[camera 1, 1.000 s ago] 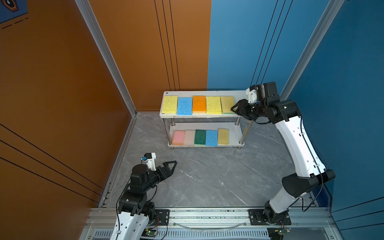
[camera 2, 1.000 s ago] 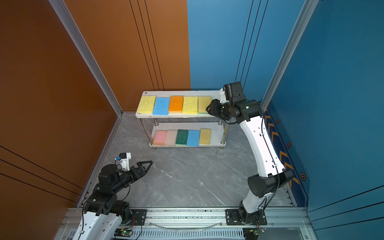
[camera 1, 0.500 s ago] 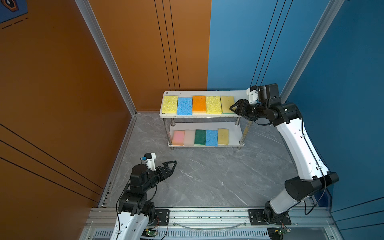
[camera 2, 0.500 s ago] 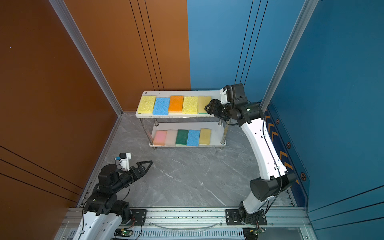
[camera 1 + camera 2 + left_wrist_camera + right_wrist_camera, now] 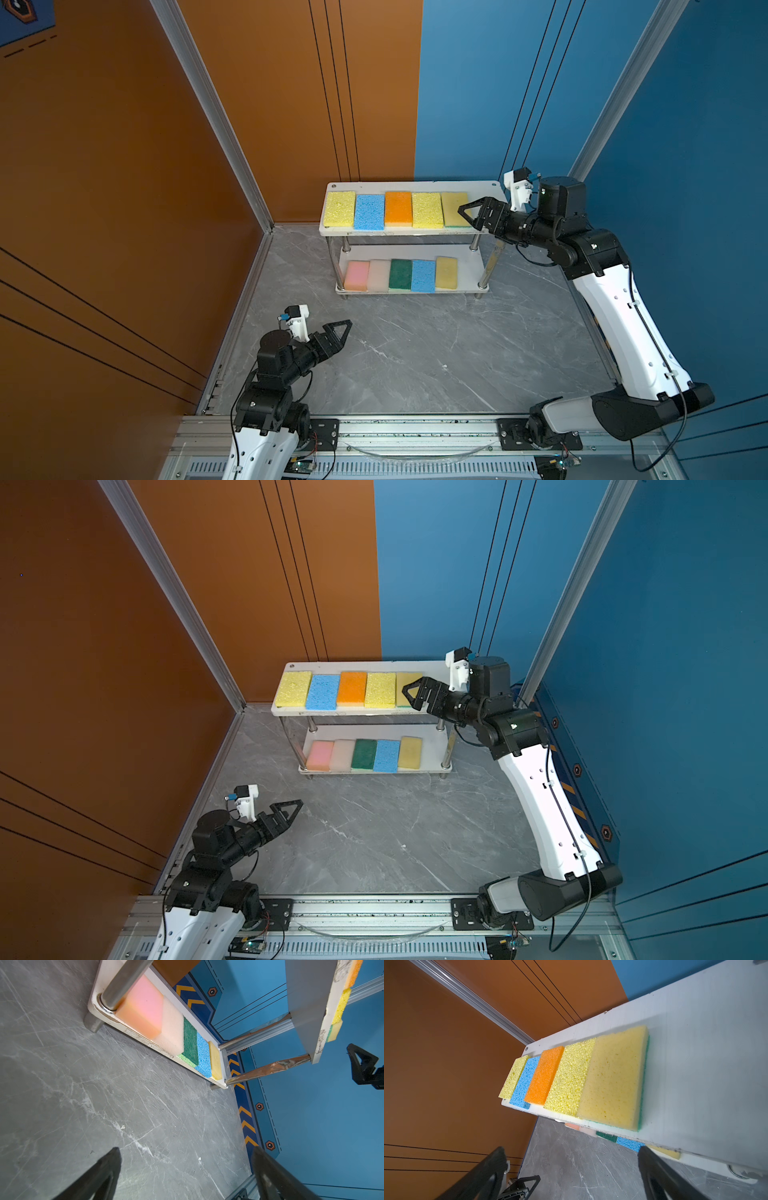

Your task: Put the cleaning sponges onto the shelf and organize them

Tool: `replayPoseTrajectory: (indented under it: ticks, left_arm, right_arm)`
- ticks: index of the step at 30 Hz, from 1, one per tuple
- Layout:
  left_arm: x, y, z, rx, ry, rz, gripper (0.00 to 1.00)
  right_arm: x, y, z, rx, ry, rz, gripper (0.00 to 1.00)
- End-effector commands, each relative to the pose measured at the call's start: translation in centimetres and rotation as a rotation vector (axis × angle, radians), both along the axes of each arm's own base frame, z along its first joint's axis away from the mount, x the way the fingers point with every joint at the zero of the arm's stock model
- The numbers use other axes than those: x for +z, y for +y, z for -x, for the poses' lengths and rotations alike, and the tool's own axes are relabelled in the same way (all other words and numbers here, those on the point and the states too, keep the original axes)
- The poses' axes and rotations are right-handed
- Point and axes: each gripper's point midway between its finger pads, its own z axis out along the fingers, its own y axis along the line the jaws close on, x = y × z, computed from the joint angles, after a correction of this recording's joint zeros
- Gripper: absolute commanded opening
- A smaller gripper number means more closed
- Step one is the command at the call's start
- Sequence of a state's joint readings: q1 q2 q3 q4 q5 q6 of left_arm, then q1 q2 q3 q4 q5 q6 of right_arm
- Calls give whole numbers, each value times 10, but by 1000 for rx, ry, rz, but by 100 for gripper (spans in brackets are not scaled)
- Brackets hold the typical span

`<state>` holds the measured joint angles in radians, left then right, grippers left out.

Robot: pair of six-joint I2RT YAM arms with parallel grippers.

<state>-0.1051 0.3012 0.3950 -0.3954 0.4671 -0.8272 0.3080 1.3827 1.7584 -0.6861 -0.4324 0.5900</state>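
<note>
**Right jaws released, end sponge left on the top board**

Right gripper (image 5: 466, 214) has spread its jaws wide and drawn slightly back from the top row since the earlier frames. Left gripper (image 5: 343, 331) has not shifted.

Top views: white two-tier shelf with metal legs (image 5: 469, 266) stands at the back wall. Upper board, left to right, side by side: coarse yellow sponge (image 5: 340, 208), light blue sponge (image 5: 369, 212), orange sponge (image 5: 398, 208), second coarse yellow sponge (image 5: 427, 210), pale yellow sponge with green underside (image 5: 452, 205). Lower board: pink sponge (image 5: 356, 275), off-white sponge (image 5: 379, 275), dark green sponge (image 5: 400, 274), second blue sponge (image 5: 423, 276), plain pale yellow sponge (image 5: 446, 272). Right gripper hovers at the right end of the upper row, grasping nothing. Left gripper is spread and empty, low over the grey marbled floor (image 5: 436, 357), well apart from the shelf.

Left wrist view: fingers spread, only floor between them. Lower row lies flat, with the pink sponge beside a leg.

Right wrist view: fingers wide, nothing gripped. Green-backed sponge lies flat, touching its yellow neighbour.
</note>
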Motion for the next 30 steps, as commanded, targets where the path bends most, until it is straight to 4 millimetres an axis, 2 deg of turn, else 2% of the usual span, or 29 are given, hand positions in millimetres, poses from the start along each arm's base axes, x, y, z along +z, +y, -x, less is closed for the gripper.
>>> replayPoseTrajectory:
  ticks: [1, 8, 11, 15, 18, 20, 24, 30]
  left_arm:
    - [18, 6, 0, 32, -48, -5, 98]
    - [28, 17, -3, 98, -87, -24, 98]
    - [28, 20, -4, 118, -96, -36, 98]
    - [30, 26, -6, 151, -114, -57, 98]
    - [33, 31, -8, 175, -140, -79, 98]
    - [36, 37, -10, 210, -159, -99, 98]
    - [37, 53, -12, 294, -188, -149, 98]
    - [32, 76, -18, 406, -236, -251, 98]
  right_arm:
    - [18, -2, 8, 21, -115, -7, 100]
    - [21, -19, 15, -6, -227, 7, 100]
    - [22, -33, 17, -71, -294, -21, 100]
    - [22, -47, 25, -150, -454, -81, 100]
    - [18, -71, 38, -283, -625, -166, 100]
    - [7, -89, 43, -375, -652, -160, 100]
    - [-20, -105, 45, -445, -643, -19, 100]
    - [-75, -132, 41, -558, -578, 203, 100]
